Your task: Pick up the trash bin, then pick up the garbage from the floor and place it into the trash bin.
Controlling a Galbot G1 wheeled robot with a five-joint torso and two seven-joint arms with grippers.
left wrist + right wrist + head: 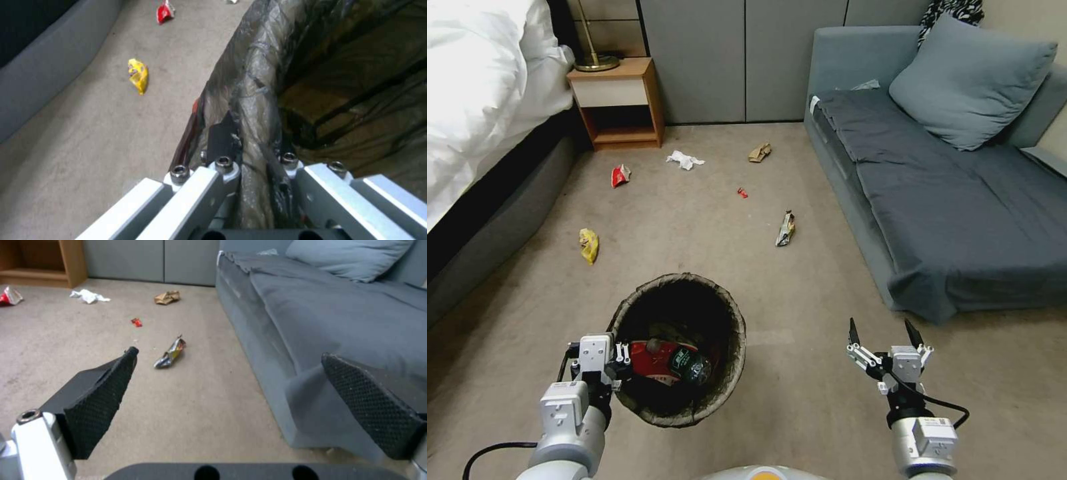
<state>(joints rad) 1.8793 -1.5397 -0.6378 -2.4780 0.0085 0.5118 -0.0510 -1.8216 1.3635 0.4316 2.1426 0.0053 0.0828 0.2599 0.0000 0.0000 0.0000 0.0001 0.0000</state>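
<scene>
- The yellow wrapper (588, 245) lies on the carpet (694, 220) near the bed (474, 73), ahead and left of the bin; it looks thin, crinkly and curved.
- The red packet (620, 175) sits farther off, near the wooden nightstand (620, 100), creased and partly white.
- The left gripper (602, 363) is clamped on the near-left rim of the trash bin (720, 313), one finger outside the wall and one inside the liner, holding it off to the robot's left front. The liner is dark, glossy, wrinkled film.
- Inside the bin already lie a red packet and a small bottle with a dark label.
- The white tissue (684, 160) is soft and crumpled, well ahead in the middle of the floor.
- A tiny red scrap (742, 193) lies past the bin.
- The brown paper (760, 153) is a stiff-looking crumpled wad near the sofa (960, 200).
- The silver wrapper (786, 229) is the piece closest to the free arm: it lies ahead and slightly left of the right gripper (884, 335), its long axis running roughly away from the robot, beside the sofa's base.
- The right gripper hangs above the carpet with its 2 textured black pads (100, 400) spread wide, holding nothing.
</scene>
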